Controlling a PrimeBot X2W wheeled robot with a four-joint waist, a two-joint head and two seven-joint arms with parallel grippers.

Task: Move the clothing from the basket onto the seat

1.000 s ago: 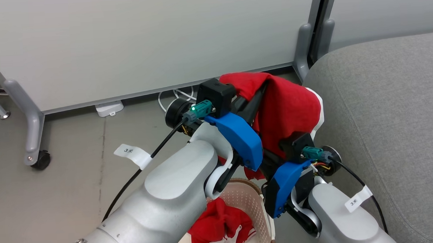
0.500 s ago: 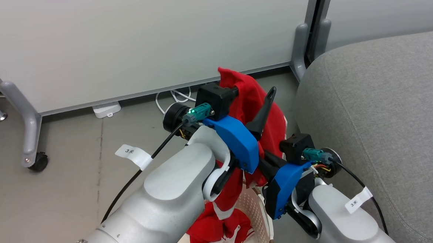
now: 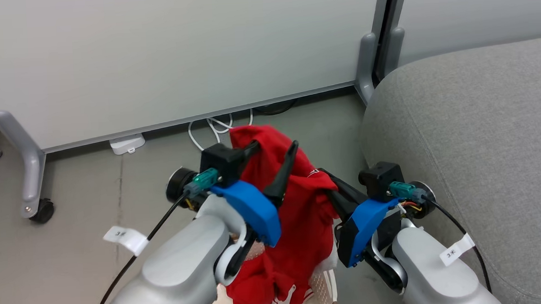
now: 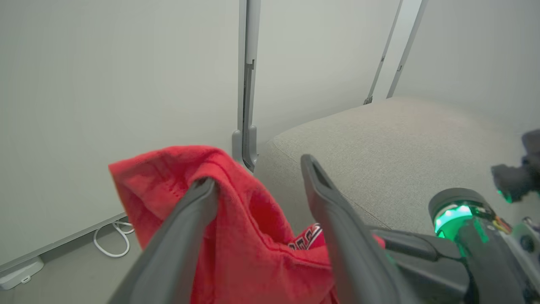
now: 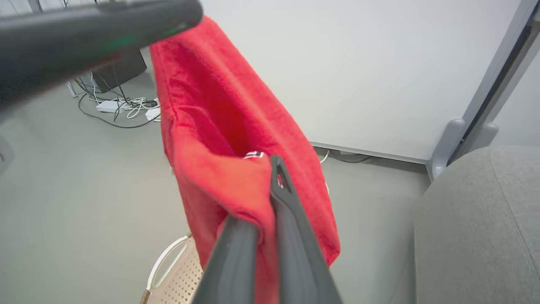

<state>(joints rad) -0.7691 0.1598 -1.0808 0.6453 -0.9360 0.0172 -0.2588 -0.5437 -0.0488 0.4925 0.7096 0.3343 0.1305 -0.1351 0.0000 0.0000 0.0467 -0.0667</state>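
Status: the garment is lifted but not clear.
- Right gripper: clamped on a fold of the clothing.
- Left gripper: jaws apart, pinching nothing. The cloth is only draped over the tip of one finger; the other finger is bare.
- The clothing hangs between the two arms above the basket. Its lower end, with a plain white hem, hangs down at the basket rim. A second garment, with striped trim, lies under it in the basket.
- The seat is to the right, its rounded left edge just beside the right arm, with nothing on the part in view.

Step in hand, by my reading: carry the garment to the seat.

How to do it well:
1. Treat the right grip as the only secure hold. Either close the left jaws on cloth or slip that finger out before travelling, or the drape may slide off midway.
2. Raise both arms until the hem clears the basket rim, so the basket is not dragged or tipped.
3. Swing right over the seat's left edge and go well inboard of the rounded corner before letting go. Cloth dropped on that curve will likely slide to the floor.
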